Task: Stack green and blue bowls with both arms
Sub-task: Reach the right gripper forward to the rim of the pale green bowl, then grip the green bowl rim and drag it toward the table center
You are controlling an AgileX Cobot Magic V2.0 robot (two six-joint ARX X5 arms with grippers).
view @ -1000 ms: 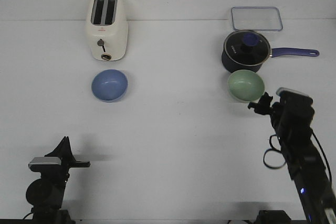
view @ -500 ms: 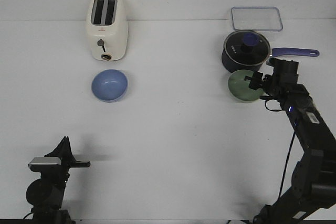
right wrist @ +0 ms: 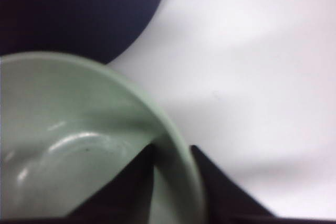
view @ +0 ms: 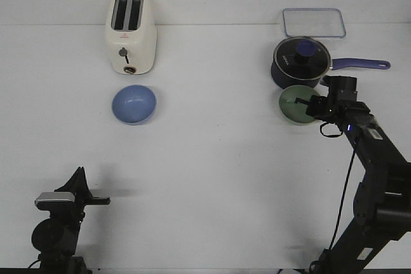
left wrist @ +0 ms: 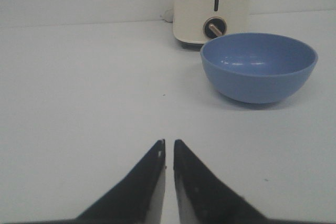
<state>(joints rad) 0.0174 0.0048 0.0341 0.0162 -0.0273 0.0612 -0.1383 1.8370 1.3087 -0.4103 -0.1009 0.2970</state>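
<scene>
Right fingers (right wrist: pixel 205 182) clamped across the green bowl (view: pixel 297 104) rim just before the saucepan (view: pixel 301 62), left fingers (left wrist: pixel 189 177) nearly closed and empty, blue bowl (view: pixel 134 104) set far left of the saucepan on the bench (view: pixel 212 158).

In the front view the right gripper (view: pixel 311 105) is covering the right edge of the green bowl (view: pixel 295 104), so its fingertips are too small and dark to be telling apart there. The bowl's far rim is hiding a bit of the saucepan. The left gripper (view: pixel 96 200) is showing plainly at the lower left. In the right wrist view the green bowl (right wrist: pixel 79 140) is running off the frame, soft and blurred (the saucepan (right wrist: pixel 79 9) behind it is reading as a plain dark mass). In the left wrist view the toaster (left wrist: pixel 210 6) is being cut off at the picture's edge.
</scene>
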